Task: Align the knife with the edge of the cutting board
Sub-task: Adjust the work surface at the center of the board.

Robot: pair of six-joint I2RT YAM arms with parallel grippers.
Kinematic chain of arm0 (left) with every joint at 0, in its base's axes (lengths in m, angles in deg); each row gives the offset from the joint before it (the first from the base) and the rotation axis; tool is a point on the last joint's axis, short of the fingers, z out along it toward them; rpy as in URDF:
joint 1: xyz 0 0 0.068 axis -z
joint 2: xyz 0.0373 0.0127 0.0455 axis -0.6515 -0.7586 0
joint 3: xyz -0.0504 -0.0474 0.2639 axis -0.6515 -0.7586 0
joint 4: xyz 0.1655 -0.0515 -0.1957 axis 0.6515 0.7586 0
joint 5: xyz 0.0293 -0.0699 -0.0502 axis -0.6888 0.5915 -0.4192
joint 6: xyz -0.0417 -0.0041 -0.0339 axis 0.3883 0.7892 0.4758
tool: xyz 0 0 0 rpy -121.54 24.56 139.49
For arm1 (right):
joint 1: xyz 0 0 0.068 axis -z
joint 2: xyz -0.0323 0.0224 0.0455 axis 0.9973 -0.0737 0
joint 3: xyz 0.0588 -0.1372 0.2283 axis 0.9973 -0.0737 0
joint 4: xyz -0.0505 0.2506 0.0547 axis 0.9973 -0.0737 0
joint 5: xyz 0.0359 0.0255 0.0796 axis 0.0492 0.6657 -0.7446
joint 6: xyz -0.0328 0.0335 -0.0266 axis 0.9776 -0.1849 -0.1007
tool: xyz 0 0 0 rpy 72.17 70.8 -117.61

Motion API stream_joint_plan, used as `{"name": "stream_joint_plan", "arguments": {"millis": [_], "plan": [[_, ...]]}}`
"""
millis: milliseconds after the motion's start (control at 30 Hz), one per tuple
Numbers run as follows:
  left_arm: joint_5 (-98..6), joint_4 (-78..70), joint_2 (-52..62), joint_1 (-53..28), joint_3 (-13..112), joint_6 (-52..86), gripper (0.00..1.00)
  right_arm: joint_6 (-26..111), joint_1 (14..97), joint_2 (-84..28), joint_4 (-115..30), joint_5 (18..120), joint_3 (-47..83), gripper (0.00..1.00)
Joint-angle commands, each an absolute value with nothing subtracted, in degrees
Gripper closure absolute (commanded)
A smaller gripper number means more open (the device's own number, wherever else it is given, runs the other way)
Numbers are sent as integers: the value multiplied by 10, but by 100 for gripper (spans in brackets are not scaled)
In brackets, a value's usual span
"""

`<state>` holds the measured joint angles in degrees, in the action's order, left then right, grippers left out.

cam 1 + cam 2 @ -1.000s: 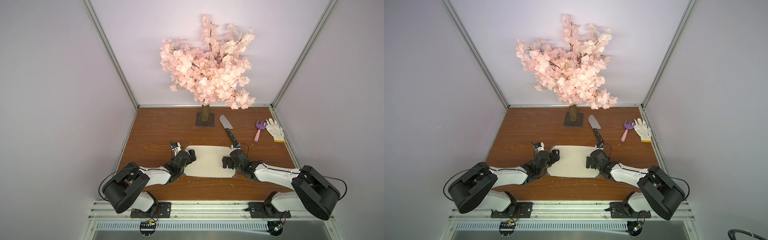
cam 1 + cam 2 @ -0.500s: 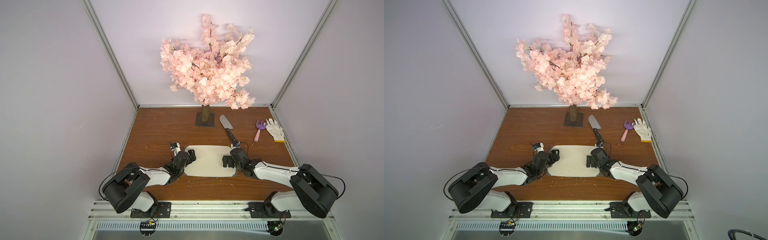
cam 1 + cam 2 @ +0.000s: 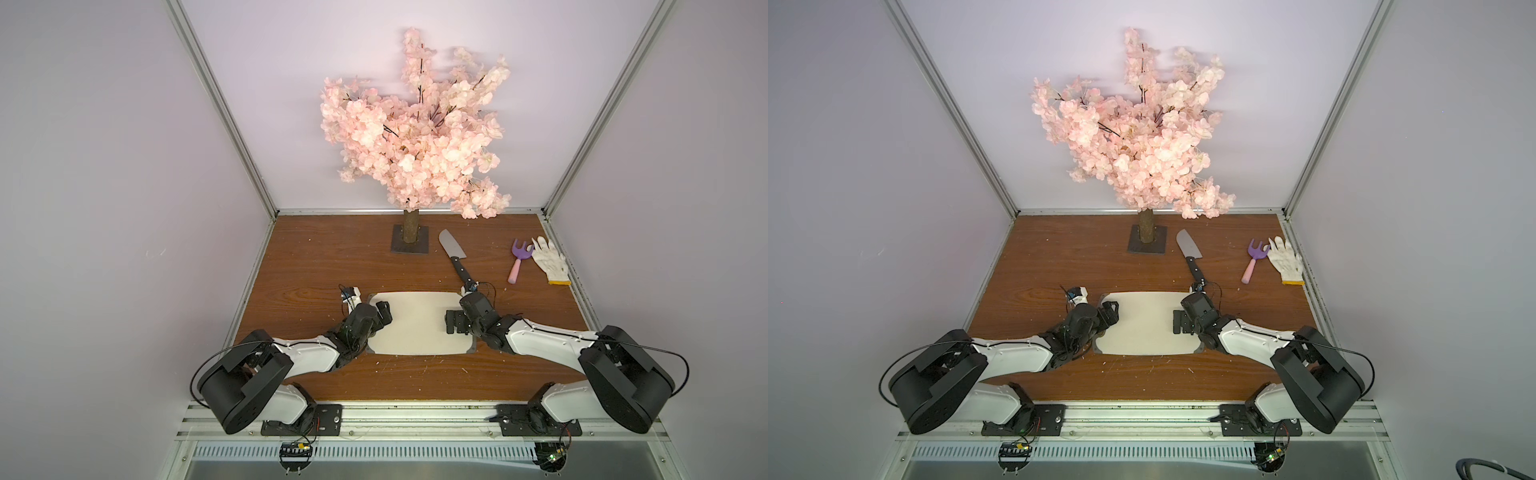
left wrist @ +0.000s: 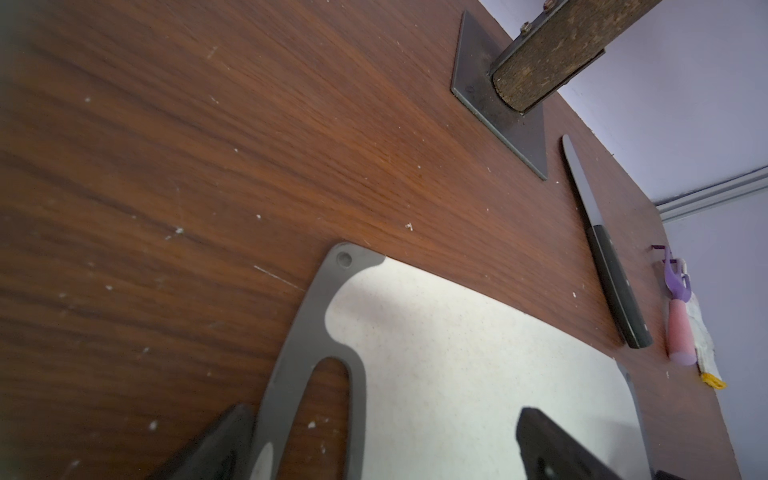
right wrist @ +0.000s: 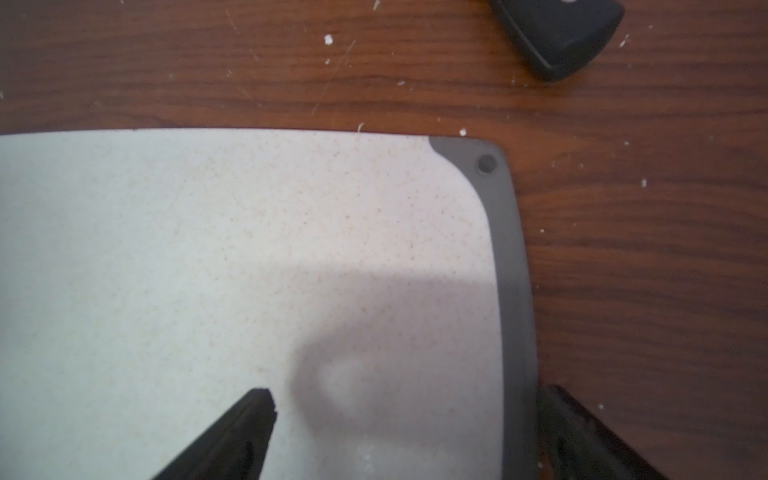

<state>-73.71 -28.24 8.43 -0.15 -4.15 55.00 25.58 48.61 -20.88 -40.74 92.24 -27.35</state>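
Note:
The pale beige cutting board (image 3: 415, 324) (image 3: 1142, 324) lies flat on the wooden table, its oval handle cutout at the left end. The knife (image 3: 455, 259) (image 3: 1192, 259) lies on the wood behind the board's right far corner, at a slant, blade pointing away. My left gripper (image 3: 380, 318) (image 4: 386, 449) is open and straddles the board's handle end. My right gripper (image 3: 461, 328) (image 5: 409, 436) is open and straddles the board's right edge, one finger over the board (image 5: 249, 249), the other outside the rim. The knife's handle end (image 5: 561, 33) shows beyond the corner. Neither gripper holds anything.
A pink blossom tree stands on a dark base plate (image 3: 410, 245) at the back middle, just left of the knife blade. A purple-and-pink toy fork (image 3: 519, 262) and a white glove (image 3: 548, 262) lie at the back right. Walls close three sides.
My right gripper has edged slightly toward the board's far corner. The left gripper, the board and the knife have stayed where they were.

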Motion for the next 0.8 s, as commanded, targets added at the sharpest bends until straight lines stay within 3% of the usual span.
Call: {"name": "stream_joint_plan", "arguments": {"millis": [0,767], "plan": [[-578,-179,62,34,-51,592,0,253,466,-212,-341,792,-237,0],[-578,-183,36,14,-38,577,0,235,465,-197,-336,802,-244,0]]}}
